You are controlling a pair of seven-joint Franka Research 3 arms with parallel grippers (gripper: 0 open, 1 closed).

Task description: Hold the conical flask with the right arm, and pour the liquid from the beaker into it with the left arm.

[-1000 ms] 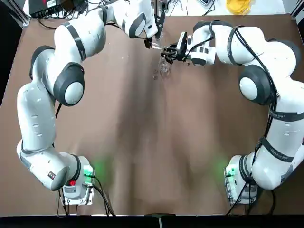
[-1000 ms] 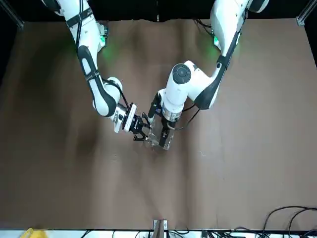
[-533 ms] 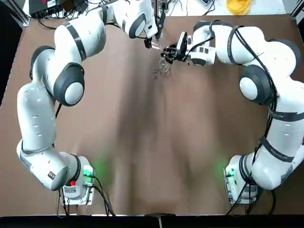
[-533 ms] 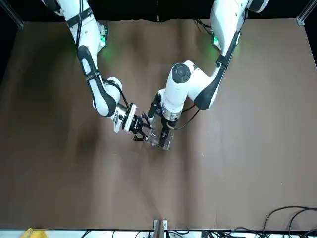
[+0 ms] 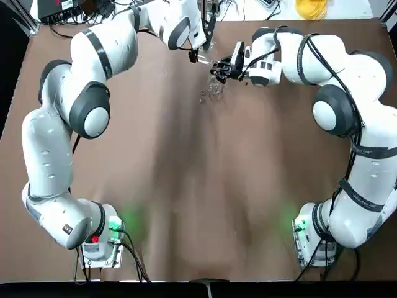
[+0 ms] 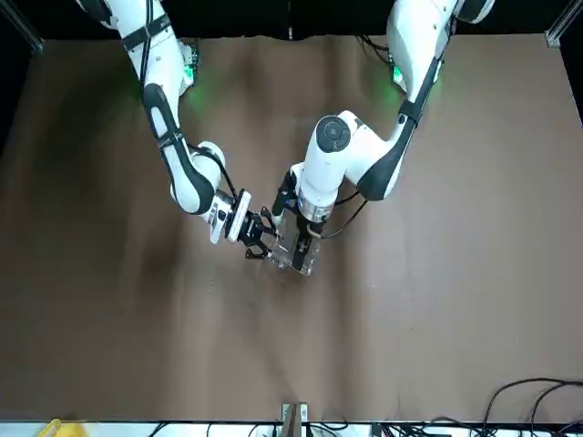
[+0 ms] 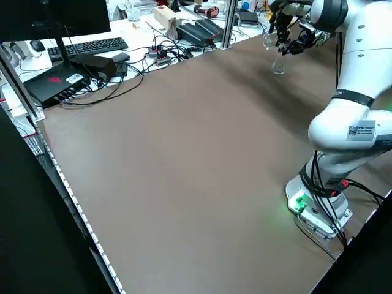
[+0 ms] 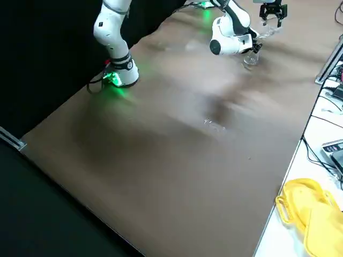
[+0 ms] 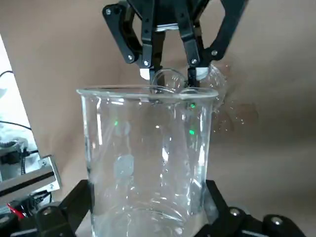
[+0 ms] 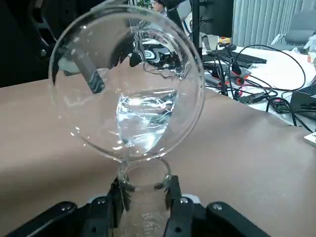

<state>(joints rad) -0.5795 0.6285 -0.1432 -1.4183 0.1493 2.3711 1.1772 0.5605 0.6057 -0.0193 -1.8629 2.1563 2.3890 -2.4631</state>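
Note:
The beaker (image 9: 148, 158) is a clear straight-walled glass, and my left gripper (image 9: 148, 217) is shut on it. It is tilted, rim down, over the conical flask, and clear liquid (image 10: 143, 118) lies pooled at its lower lip. My right gripper (image 10: 144, 202) is shut on the narrow neck of the conical flask (image 10: 144, 180). The beaker's rim (image 10: 128, 84) sits just above the flask's mouth. From overhead, both grippers meet at the table's far middle: left gripper (image 5: 200, 54), right gripper (image 5: 221, 67), flask (image 5: 214, 87) held above the table.
The brown table (image 5: 205, 186) stretches bare towards the arm bases. Beyond its far edge lie cables, a keyboard (image 7: 86, 46) and a yellow object (image 8: 305, 214). A metal post (image 7: 228, 21) stands close behind the glassware.

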